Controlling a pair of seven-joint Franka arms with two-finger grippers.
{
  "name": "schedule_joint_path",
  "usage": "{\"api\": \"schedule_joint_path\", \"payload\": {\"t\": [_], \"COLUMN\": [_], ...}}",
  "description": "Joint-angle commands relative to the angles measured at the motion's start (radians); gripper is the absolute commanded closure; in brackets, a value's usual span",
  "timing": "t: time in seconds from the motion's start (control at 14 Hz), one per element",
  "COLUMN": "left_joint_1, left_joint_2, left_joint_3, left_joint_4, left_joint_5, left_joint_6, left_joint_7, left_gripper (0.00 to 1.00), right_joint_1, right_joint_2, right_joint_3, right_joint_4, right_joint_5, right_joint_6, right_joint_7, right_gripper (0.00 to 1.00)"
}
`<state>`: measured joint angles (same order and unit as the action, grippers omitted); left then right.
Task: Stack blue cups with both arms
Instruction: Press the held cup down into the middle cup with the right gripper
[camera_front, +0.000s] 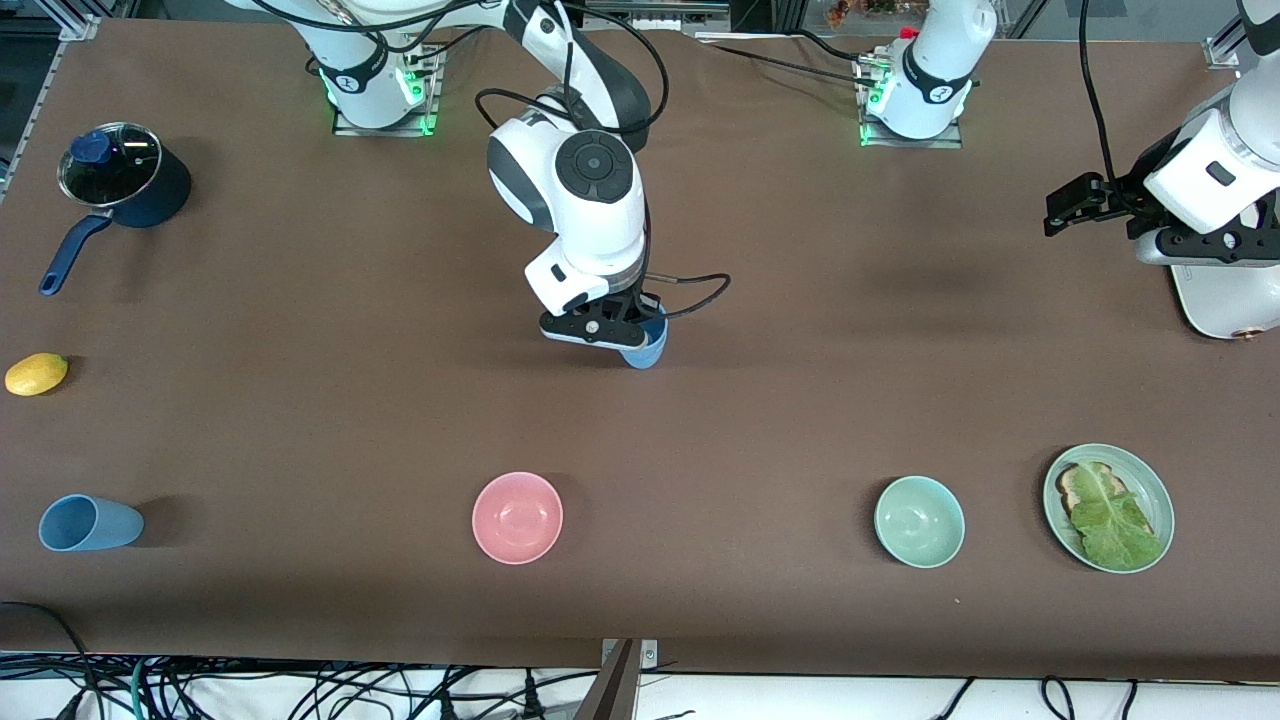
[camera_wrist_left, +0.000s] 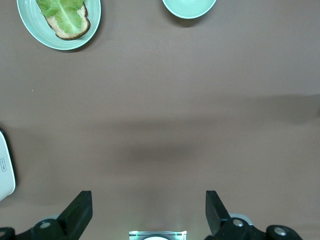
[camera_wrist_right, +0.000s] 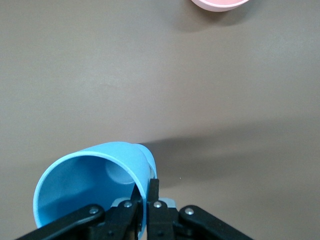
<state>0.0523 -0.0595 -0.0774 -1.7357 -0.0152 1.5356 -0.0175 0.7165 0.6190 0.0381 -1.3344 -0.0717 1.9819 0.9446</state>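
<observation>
Right wrist view shows the right gripper with its fingers clamped on the rim wall of a blue cup — one finger inside, one outside — the cup tilted, at the middle of the front view over the counter. The second cup lies on its side at lower left. The left gripper waits, fingers apart, at upper right; these cups look light, thin and stiff, likely slick, so a rim pinch suits them.
</observation>
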Motion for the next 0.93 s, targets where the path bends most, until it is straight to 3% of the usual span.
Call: {"api": "schedule_joint_path", "payload": {"t": [0.0, 0.86], "left_joint_1": [0.014, 0.018], "left_joint_2": [0.01, 0.01], "left_joint_3": [-0.001, 0.001], "left_joint_4": [0.028, 0.028], "left_joint_5": [-0.011, -0.011], "left_joint_6": [-0.028, -0.028], "left_joint_7": [0.013, 0.014], "left_gripper": [0.0, 0.0], "right_joint_1": [0.015, 0.027], "right_joint_2": [0.021, 0.031], "right_joint_3": [-0.01, -0.01], "right_joint_4": [0.04, 0.038], "right_joint_5": [-0.016, -0.023], "right_joint_6": [-0.006, -0.001], "right_joint_7": [0.023, 0.052], "right_gripper": [1.0, 1.0]}}
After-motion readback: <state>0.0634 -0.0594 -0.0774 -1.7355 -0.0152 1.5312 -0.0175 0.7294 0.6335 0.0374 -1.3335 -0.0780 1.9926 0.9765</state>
